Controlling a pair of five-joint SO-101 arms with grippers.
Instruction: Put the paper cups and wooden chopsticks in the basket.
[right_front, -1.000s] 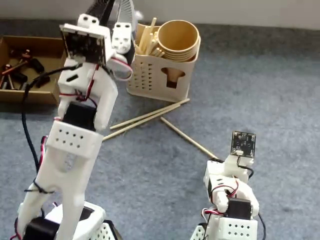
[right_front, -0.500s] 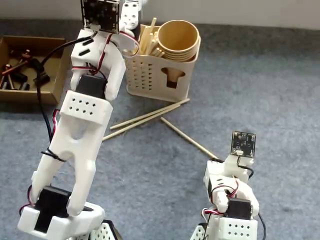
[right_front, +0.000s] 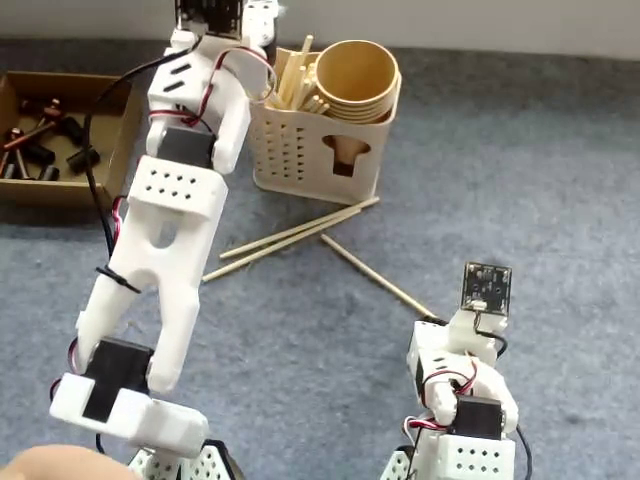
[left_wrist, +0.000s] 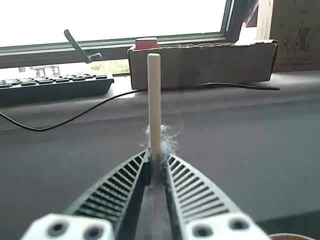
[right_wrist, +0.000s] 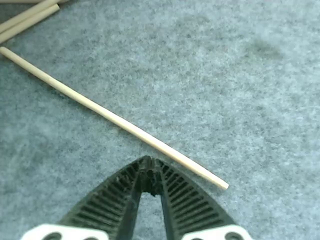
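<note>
My left gripper (left_wrist: 155, 157) is clenched on a wooden chopstick (left_wrist: 154, 100), which stands straight out from between the ribbed jaws, with a tuft of grey fluff clinging where the jaws meet it. Beyond it in the left wrist view I see a ledge with a black keyboard (left_wrist: 55, 85), a thin cable and a long cardboard box (left_wrist: 200, 62) under a window.

From the high view, the left arm (right_front: 180, 200) stretches up the table, its wrist at the far left corner of the basket (right_front: 300, 150). The basket holds a stack of paper cups (right_front: 357, 75) and a bundle of chopsticks (right_front: 295, 75) leaning beside them.

My right gripper (right_wrist: 148, 170) is closed on nothing, its tips just above the grey carpet (right_wrist: 240, 75). A single chopstick (right_wrist: 115, 120) lies just beyond the tips. A pair of chopsticks (right_front: 290, 238) lies side by side in front of the basket, near the single one's far end. The right arm (right_front: 465, 380) sits folded low at the near edge. A cardboard tray (right_front: 110, 120) of dark parts rests left of the left arm
</note>
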